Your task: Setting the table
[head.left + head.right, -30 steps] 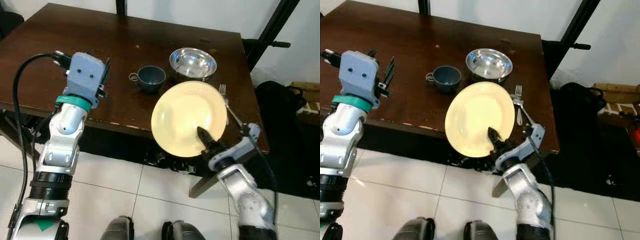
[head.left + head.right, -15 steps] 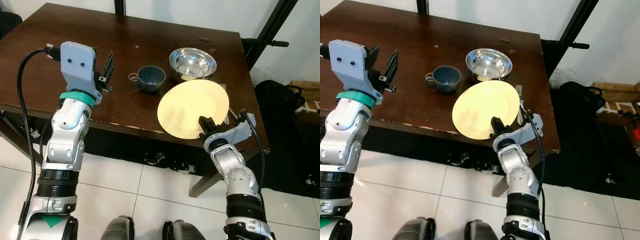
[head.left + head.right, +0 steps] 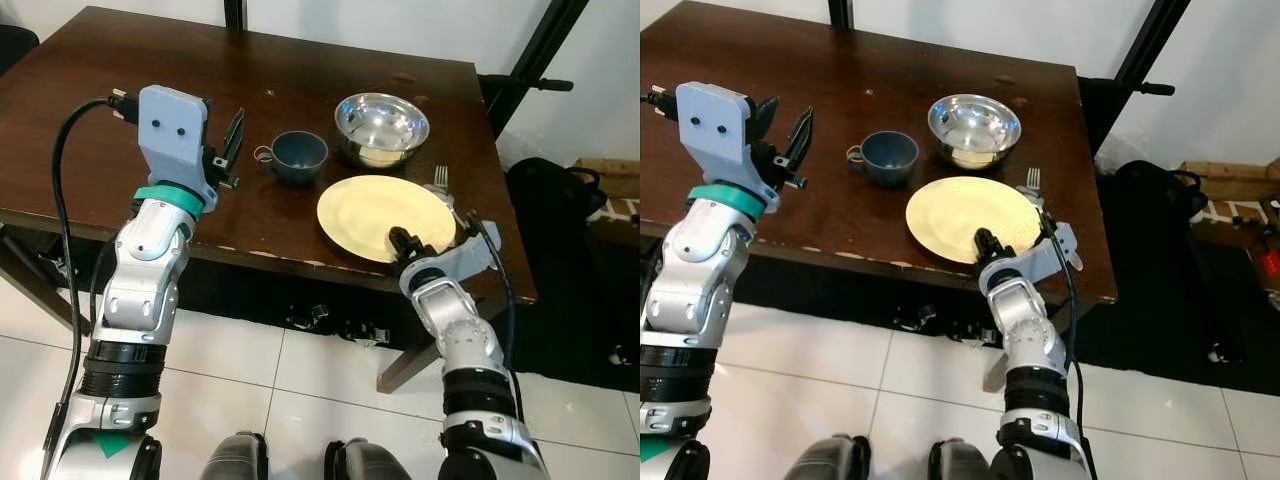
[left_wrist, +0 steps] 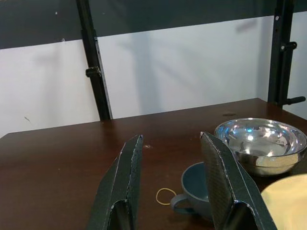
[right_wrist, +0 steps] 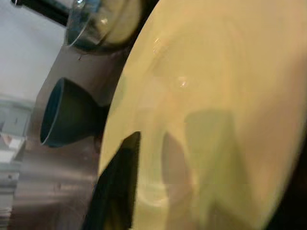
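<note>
1. Dark brown wooden worktop (image 3: 120, 110) seen from above; white tiled floor (image 3: 300, 390) below its near edge, white wall behind.
2. Yellow plate (image 3: 385, 217) lies near the worktop's front right edge, close to flat — whether its near rim is fully down on the wood, I cannot tell.
3. Right gripper (image 3: 403, 243) sits at the plate's near rim, its fingers clenched on that rim; one black finger (image 5: 115, 191) lies across the plate's upper face in the right wrist view. The silver right forearm rises from below the worktop edge.
4. Blue cup (image 3: 297, 156) stands upright just behind and to the left of the plate, handle pointing left. It is apart from the plate.
5. Small yellowish rubber band (image 4: 165, 196) lies on the wood beside the cup's handle.
6. Steel bowl (image 3: 382, 125) stands behind the plate, to the right of the cup, reflecting yellow in its base.
7. Fork (image 3: 441, 183) lies just beside the plate's right rim, tines pointing away from the robot; its handle is partly hidden by the right wrist.
8. Left gripper (image 4: 170, 191) hovers above the worktop left of the cup — fingers released, spread apart, holding nothing, aimed toward the cup and bowl.
9. Black frame posts (image 4: 93, 72) stand against the wall behind the worktop.
</note>
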Controlling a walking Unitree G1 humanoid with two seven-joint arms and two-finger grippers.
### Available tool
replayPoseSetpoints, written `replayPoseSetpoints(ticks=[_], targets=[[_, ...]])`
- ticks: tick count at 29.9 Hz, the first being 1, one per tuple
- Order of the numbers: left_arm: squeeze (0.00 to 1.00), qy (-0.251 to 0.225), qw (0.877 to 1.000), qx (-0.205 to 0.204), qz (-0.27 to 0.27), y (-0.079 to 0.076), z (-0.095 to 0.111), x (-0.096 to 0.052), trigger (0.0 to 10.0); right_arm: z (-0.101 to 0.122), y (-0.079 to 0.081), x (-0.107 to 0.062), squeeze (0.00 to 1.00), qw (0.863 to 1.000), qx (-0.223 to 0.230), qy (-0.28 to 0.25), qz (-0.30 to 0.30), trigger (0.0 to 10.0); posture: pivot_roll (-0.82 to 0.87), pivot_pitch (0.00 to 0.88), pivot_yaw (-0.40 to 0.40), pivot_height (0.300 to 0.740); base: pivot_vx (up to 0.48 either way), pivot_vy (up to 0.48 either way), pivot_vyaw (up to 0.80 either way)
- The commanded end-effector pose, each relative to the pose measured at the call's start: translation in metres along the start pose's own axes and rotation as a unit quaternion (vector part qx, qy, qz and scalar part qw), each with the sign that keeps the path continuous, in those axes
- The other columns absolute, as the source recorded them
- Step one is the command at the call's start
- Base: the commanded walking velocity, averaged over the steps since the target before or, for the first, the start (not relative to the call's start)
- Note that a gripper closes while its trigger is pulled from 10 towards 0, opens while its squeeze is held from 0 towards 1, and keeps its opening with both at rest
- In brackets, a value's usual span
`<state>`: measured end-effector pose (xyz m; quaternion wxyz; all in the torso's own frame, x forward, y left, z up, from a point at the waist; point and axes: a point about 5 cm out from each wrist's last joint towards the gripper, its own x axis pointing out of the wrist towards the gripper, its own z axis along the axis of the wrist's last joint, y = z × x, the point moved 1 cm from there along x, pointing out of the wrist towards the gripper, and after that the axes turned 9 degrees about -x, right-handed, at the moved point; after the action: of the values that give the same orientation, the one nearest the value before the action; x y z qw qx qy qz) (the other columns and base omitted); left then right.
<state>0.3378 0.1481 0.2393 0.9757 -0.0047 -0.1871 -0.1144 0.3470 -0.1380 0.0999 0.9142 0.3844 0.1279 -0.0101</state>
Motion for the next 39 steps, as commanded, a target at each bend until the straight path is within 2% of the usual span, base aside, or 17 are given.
replayPoseSetpoints(ticks=[1, 2, 3, 6, 10, 13, 18, 19, 21, 23, 24, 25, 27, 32, 34, 37, 39], targets=[[0.00, 0.006, 1.000, -0.004, -0.005, -0.002, -0.002, -0.003, 10.0, -0.002, -0.002, 0.000, 1.00, 1.000, -0.011, 0.008, -0.002, 10.0, 0.06, 0.003, -0.026, 0.740, 0.000, 0.000, 0.00], [0.00, 0.008, 1.000, -0.006, -0.006, -0.003, -0.002, -0.004, 10.0, -0.001, -0.001, 0.000, 1.00, 1.000, -0.024, 0.009, 0.002, 10.0, 0.06, 0.003, -0.027, 0.740, 0.000, 0.000, 0.00], [0.00, 0.009, 1.000, -0.008, -0.006, -0.004, -0.003, -0.004, 10.0, 0.001, -0.001, -0.002, 0.00, 0.999, -0.050, 0.014, 0.008, 10.0, 0.06, 0.004, -0.028, 0.740, 0.000, 0.000, 0.00], [0.00, 0.009, 1.000, -0.008, -0.006, -0.004, -0.003, -0.004, 10.0, 0.001, -0.001, -0.002, 0.00, 0.999, -0.050, 0.014, 0.008, 10.0, 0.06, 0.004, -0.028, 0.740, 0.000, 0.000, 0.00], [0.00, 0.015, 1.000, -0.013, -0.013, -0.008, -0.005, -0.005, 10.0, 0.004, -0.007, -0.012, 0.00, 0.991, -0.123, 0.038, 0.019, 10.0, 0.03, 0.008, -0.031, 0.740, 0.000, 0.000, 0.00], [0.00, 0.057, 0.996, -0.036, -0.065, -0.022, -0.016, -0.012, 10.0, 0.005, -0.026, -0.032, 0.00, 0.980, -0.186, 0.069, 0.004, 10.0, 0.03, 0.013, -0.031, 0.740, 0.000, 0.000, 0.00], [0.00, 0.088, 0.991, -0.040, -0.094, -0.025, -0.023, -0.020, 10.0, 0.003, -0.035, -0.040, 0.00, 0.978, -0.192, 0.079, 0.002, 10.0, 0.03, 0.018, -0.028, 0.740, 0.000, 0.000, 0.00], [0.00, 0.130, 0.983, -0.038, -0.123, -0.021, -0.029, -0.029, 10.0, -0.002, -0.039, -0.047, 0.00, 0.977, -0.192, 0.092, 0.016, 10.0, 0.03, 0.026, -0.020, 0.740, 0.000, 0.000, 0.00], [0.00, 0.130, 0.983, -0.038, -0.123, -0.021, -0.029, -0.029, 10.0, -0.002, -0.039, -0.047, 0.00, 0.977, -0.192, 0.092, 0.016, 10.0, 0.03, 0.026, -0.020, 0.740, 0.000, 0.000, 0.00], [0.00, 0.219, 0.957, -0.021, -0.189, -0.004, -0.035, -0.050, 10.0, -0.007, -0.041, -0.057, 0.00, 0.975, -0.192, 0.104, 0.050, 10.0, 0.04, 0.028, -0.014, 0.740, 0.000, 0.000, 0.00], [0.00, 0.219, 0.957, -0.021, -0.189, -0.004, -0.035, -0.050, 10.0, -0.007, -0.041, -0.057, 0.00, 0.975, -0.192, 0.104, 0.050, 10.0, 0.04, 0.028, -0.014, 0.740, 0.000, 0.000, 0.00], [0.00, 0.256, 0.942, -0.023, -0.218, 0.007, -0.032, -0.060, 10.0, -0.007, -0.039, -0.059, 0.00, 0.973, -0.194, 0.101, 0.068, 10.0, 0.04, 0.027, -0.011, 0.740, 0.000, 0.000, 0.00], [0.00, 0.256, 0.942, -0.023, -0.218, 0.007, -0.032, -0.060, 10.0, -0.007, -0.039, -0.059, 0.00, 0.973, -0.194, 0.101, 0.068, 10.0, 0.04, 0.027, -0.011, 0.740, 0.000, 0.000, 0.00], [0.00, 0.302, 0.917, -0.015, -0.259, 0.019, -0.030, -0.076, 10.0, 0.004, -0.026, -0.065, 0.00, 0.972, -0.196, 0.078, 0.107, 10.0, 0.05, 0.026, -0.008, 0.740, 0.000, 0.000, 0.00], [0.00, 0.314, 0.911, -0.009, -0.268, 0.020, -0.030, -0.081, 10.0, 0.008, -0.023, -0.067, 0.00, 0.971, -0.195, 0.070, 0.118, 10.0, 0.05, 0.026, -0.008, 0.740, 0.000, 0.000, 0.00], [0.00, 0.304, 0.909, -0.054, -0.279, -0.007, -0.042, -0.081, 10.0, 0.018, -0.021, -0.065, 0.00, 0.966, -0.236, 0.027, 0.103, 10.0, 0.04, 0.023, -0.002, 0.740, 0.000, 0.000, 0.00], [0.00, 0.303, 0.907, -0.065, -0.284, -0.014, -0.043, -0.080, 10.0, 0.019, -0.023, -0.063, 0.00, 0.965, -0.246, 0.018, 0.088, 10.0, 0.04, 0.023, -0.002, 0.740, 0.000, 0.000, 0.00]])
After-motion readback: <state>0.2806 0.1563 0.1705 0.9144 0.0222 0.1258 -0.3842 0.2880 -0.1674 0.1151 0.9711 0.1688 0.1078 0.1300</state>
